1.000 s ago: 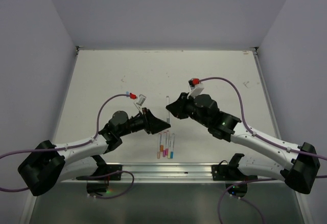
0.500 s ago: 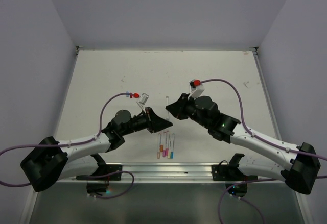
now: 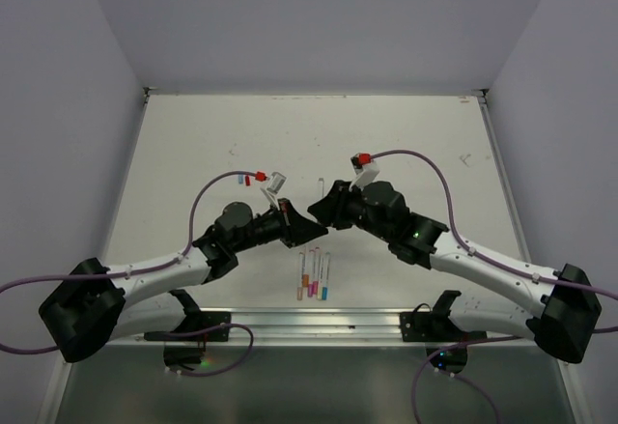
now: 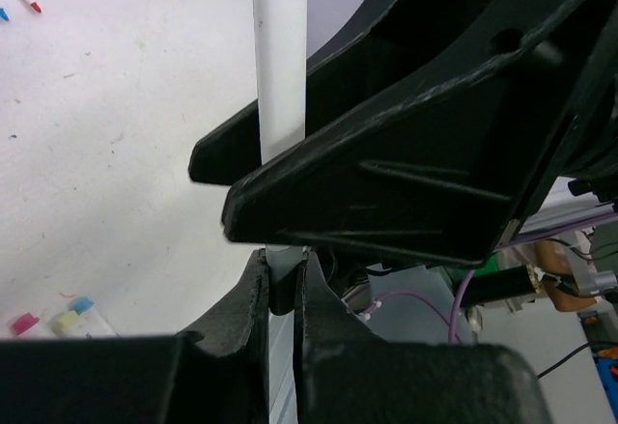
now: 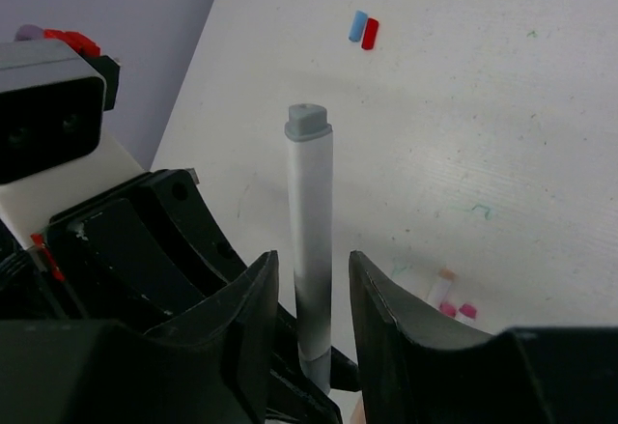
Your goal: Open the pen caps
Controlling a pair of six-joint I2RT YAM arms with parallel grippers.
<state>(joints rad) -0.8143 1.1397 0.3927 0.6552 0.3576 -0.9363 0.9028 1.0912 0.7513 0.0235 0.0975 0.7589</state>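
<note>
white pen [image 5: 310, 183], right hand [image 5: 314, 258] closing on its barrel; left hand [image 4: 283, 269] pinching its end

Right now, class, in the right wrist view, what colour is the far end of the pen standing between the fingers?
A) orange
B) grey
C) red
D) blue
B: the pen has a white barrel topped by a grey end piece.
</note>
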